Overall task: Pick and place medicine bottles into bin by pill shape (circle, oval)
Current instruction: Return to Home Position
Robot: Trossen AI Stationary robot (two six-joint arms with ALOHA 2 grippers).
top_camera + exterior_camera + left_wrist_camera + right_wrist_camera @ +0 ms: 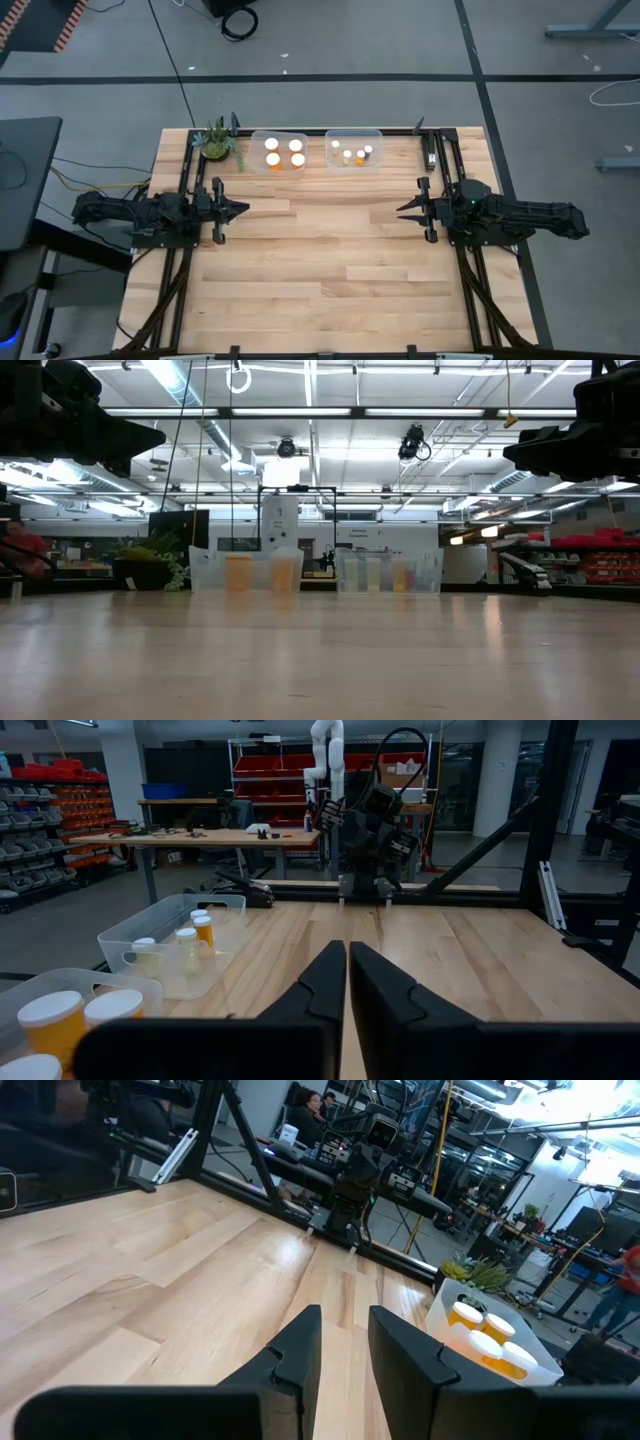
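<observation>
Several larger medicine bottles with white caps and orange bodies stand in the left clear bin at the table's far edge. Several smaller bottles stand in the right clear bin beside it. My left gripper hovers at the table's left side, level, pointing right, shut and holding nothing. My right gripper hovers at the table's right side, level, pointing left, part open with nothing between its fingers. Both stand well short of the bins.
A small green potted plant stands left of the bins at the far left corner. Black frame rails run along the table's sides. Bare wood lies between the arms and toward the near edge. A person sits far behind the table.
</observation>
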